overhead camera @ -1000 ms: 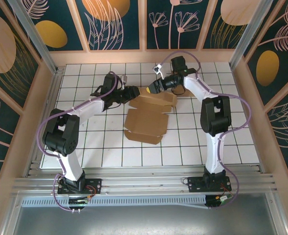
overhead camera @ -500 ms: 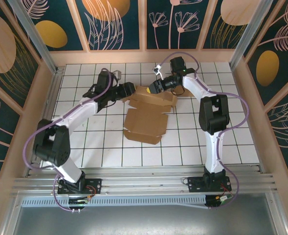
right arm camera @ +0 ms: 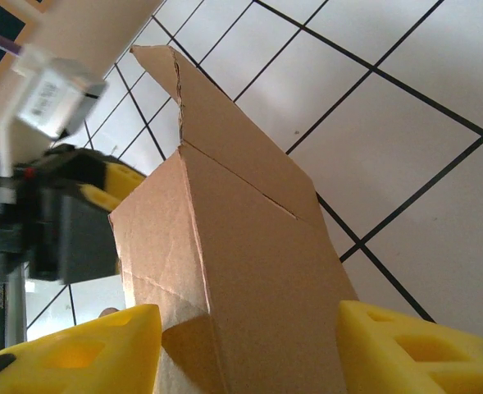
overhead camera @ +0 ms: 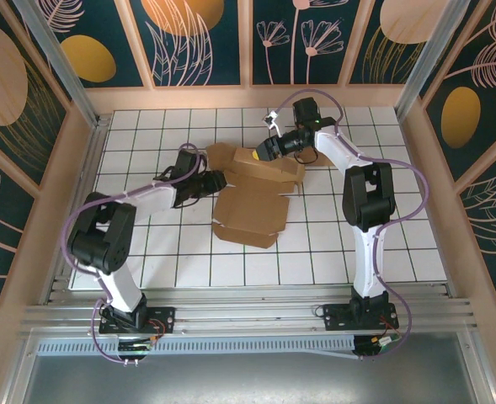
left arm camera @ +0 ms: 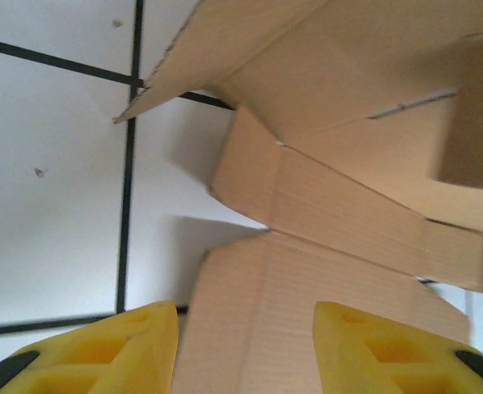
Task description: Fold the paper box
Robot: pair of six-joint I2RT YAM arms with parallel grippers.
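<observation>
One paper box (overhead camera: 249, 206), half flat, mid-table (overhead camera: 382, 236), far flap raised. Light, stiff card; creases bend easily, crushes if pinched hard, so take it by flap edges near fold lines. Jaws of right gripper (overhead camera: 262, 151) part open around the raised flap, not gripped. Jaws of left gripper (overhead camera: 220, 179) open over the box's left panel.

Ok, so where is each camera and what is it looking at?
Top camera: above and behind the arms, looking down on the table; both arms show, left gripper and right gripper at the paper box.
Left wrist camera: low over the table, facing the box; its yellow fingers show.
Right wrist camera: facing the box's raised part, the left gripper beyond; its yellow fingers show.
Shared: all three see the box.
</observation>
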